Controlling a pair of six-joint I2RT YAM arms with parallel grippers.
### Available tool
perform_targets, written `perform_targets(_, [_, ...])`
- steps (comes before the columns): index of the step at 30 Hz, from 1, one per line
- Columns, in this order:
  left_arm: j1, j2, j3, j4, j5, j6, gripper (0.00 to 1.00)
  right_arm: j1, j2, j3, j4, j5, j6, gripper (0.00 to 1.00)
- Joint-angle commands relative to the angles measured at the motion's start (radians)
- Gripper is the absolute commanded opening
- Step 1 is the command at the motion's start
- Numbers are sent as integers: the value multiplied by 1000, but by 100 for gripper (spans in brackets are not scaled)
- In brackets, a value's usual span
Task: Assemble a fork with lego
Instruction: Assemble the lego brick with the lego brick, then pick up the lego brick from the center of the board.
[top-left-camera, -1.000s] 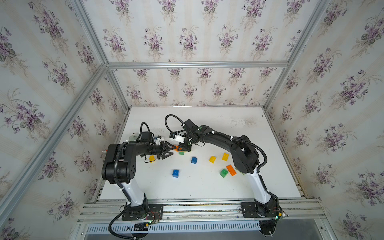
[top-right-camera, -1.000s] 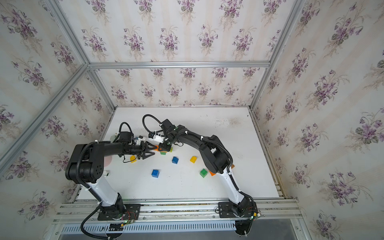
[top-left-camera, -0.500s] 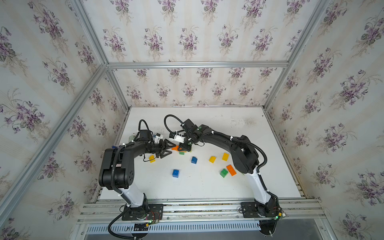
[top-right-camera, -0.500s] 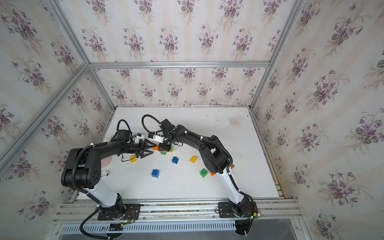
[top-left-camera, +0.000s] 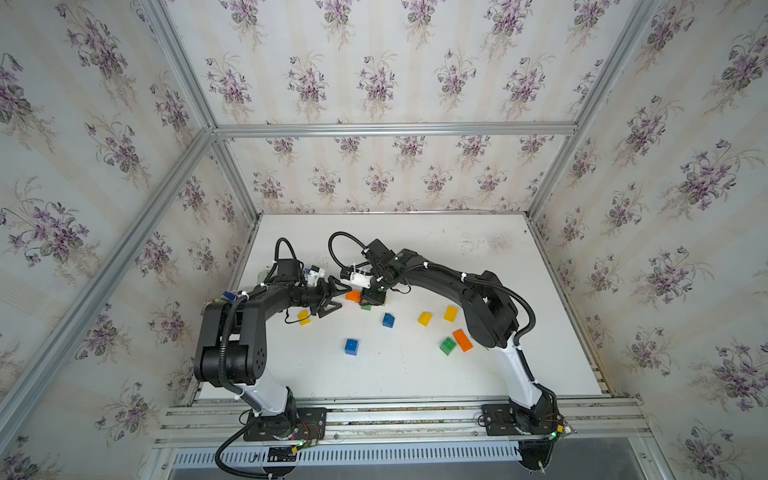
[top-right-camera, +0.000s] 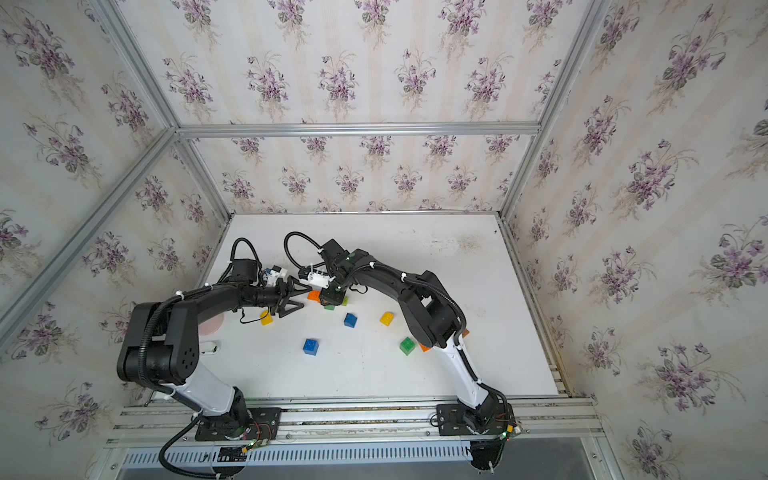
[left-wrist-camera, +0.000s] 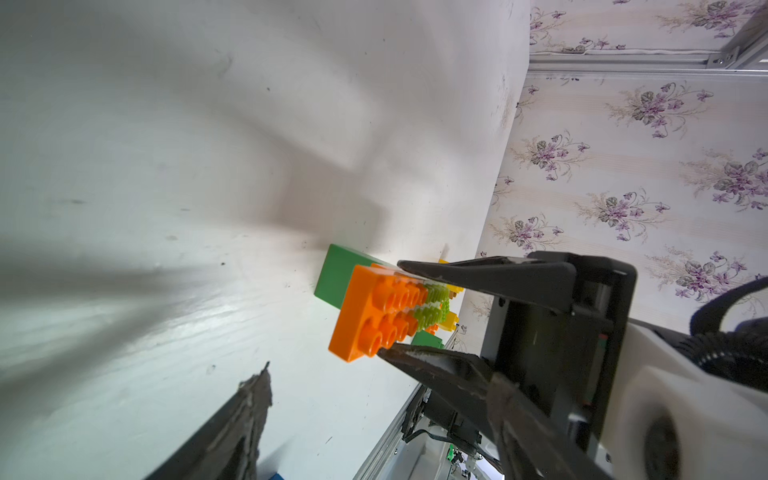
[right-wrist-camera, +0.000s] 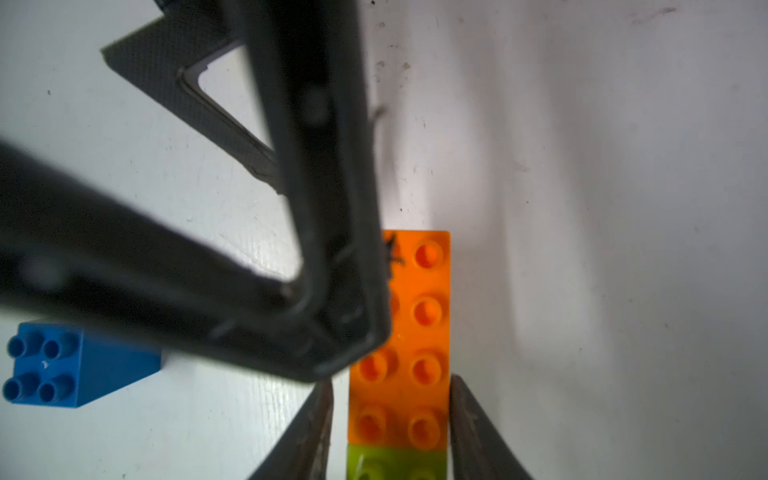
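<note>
- The lego assembly (right-wrist-camera: 399, 353) lies flat on the white table (top-left-camera: 415, 374), slightly left of centre between the two arms. It is a long orange brick (left-wrist-camera: 374, 316), two studs wide, studs up, butted end to end against a lime brick (right-wrist-camera: 397, 461).
- Its long axis runs across the table from left to right: the orange end (top-left-camera: 353, 296) points at the left arm, and the lime end lies under the right arm's wrist.
- In the left wrist view a dark green brick (left-wrist-camera: 338, 274) lies behind the orange one, touching it; yellow studs show further back, too small to sort out.
- The right gripper (right-wrist-camera: 390, 419) straddles the assembly near the orange-lime joint. Its jaws stand slightly apart, with a thin gap on at least one side; whether they pinch it I cannot tell.
- The left gripper (top-left-camera: 330, 297) is spread wide and holds nothing. One finger (right-wrist-camera: 324, 249) crosses above the orange end and hides part of its studs.
- Loose bricks on the table:
  - a yellow one (top-left-camera: 304, 317) just beside the left gripper;
  - two blue ones (top-left-camera: 388, 320) (top-left-camera: 351, 346) nearer the front;
  - two more yellow ones (top-left-camera: 424, 318) (top-left-camera: 450, 313);
  - a green one (top-left-camera: 447, 345) touching an orange one (top-left-camera: 462, 340) by the right arm's elbow.
- A pale green container shows behind the left arm.
</note>
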Motion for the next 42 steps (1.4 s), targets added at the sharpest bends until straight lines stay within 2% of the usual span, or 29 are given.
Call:
perform_targets(1, [2,-6,-1,2,-9,9,85,0,-31,-4,16,-25,-2,49])
perform_targets(10, [22,-33,-18,-19,-17,23,87,0,-137,-87,74,-30,17,51])
perform_targets(18, [58,-99,-68,-69,-35,49,89,19,-343,-360,242,-95,100,50])
perform_targets(26, [72,-181,-142,-73,-39,49,89,121,-465,-618,438,-94,189,52])
perform_targets(32, [78,-225,-181,-64,-46,36,89,211,-458,-667,489,-30,253,54])
perform_targets(37, [82,-270,-200,-58,-47,34,89,262,-448,-703,563,84,306,55])
perform_targets(42, [94,-276,-211,-55,-43,35,89,288,-410,-685,565,106,322,57])
